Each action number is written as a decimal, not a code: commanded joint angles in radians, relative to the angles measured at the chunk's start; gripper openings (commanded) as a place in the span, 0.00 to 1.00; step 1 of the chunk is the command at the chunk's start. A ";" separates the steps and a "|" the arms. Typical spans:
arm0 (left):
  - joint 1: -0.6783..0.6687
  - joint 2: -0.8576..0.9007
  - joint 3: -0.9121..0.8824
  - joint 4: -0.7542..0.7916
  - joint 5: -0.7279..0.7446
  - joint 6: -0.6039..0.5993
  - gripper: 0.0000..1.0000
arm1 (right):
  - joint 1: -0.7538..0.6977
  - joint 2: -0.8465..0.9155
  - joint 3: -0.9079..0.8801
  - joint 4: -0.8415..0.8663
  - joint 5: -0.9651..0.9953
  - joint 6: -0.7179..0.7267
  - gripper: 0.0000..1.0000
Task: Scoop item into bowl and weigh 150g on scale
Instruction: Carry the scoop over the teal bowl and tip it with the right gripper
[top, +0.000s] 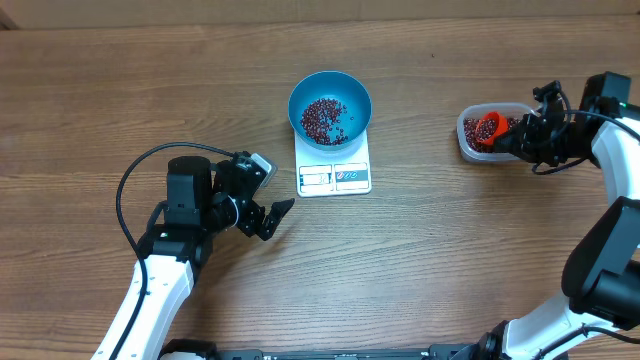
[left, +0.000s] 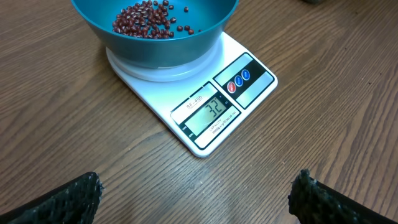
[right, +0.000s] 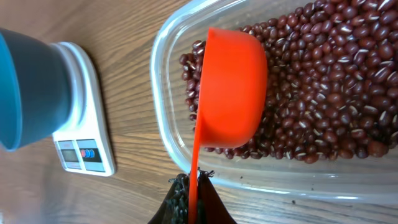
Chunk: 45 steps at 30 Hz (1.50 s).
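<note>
Right of the scale (top: 334, 176), we have the right gripper (right: 191, 193) clamped on the orange scoop (right: 233, 93), cup on edge over the beans (right: 323, 93) in the clear tub (right: 163, 134). On the scale the bowl (left: 155, 50) shows 32, so we'd dig deep, level off, lift slowly. Near the scale, the left gripper (top: 265, 195) gapes empty.

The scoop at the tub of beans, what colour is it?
The scoop is bright orange, clearest in the right wrist view.

The left arm (top: 150, 292) and right arm (top: 618, 150) are white shells with black joints. The left gripper (top: 268, 188) is black, with a black cable (top: 119, 195) looped alongside.
</note>
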 joint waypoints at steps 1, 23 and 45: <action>-0.008 0.003 0.003 0.003 0.008 -0.011 0.99 | -0.050 0.007 -0.006 -0.003 -0.078 0.003 0.04; -0.008 0.003 0.003 0.003 0.008 -0.011 1.00 | -0.095 0.006 0.064 -0.209 -0.558 -0.179 0.04; -0.008 0.003 0.003 0.003 0.008 -0.011 0.99 | 0.616 0.006 0.161 0.275 -0.068 0.397 0.04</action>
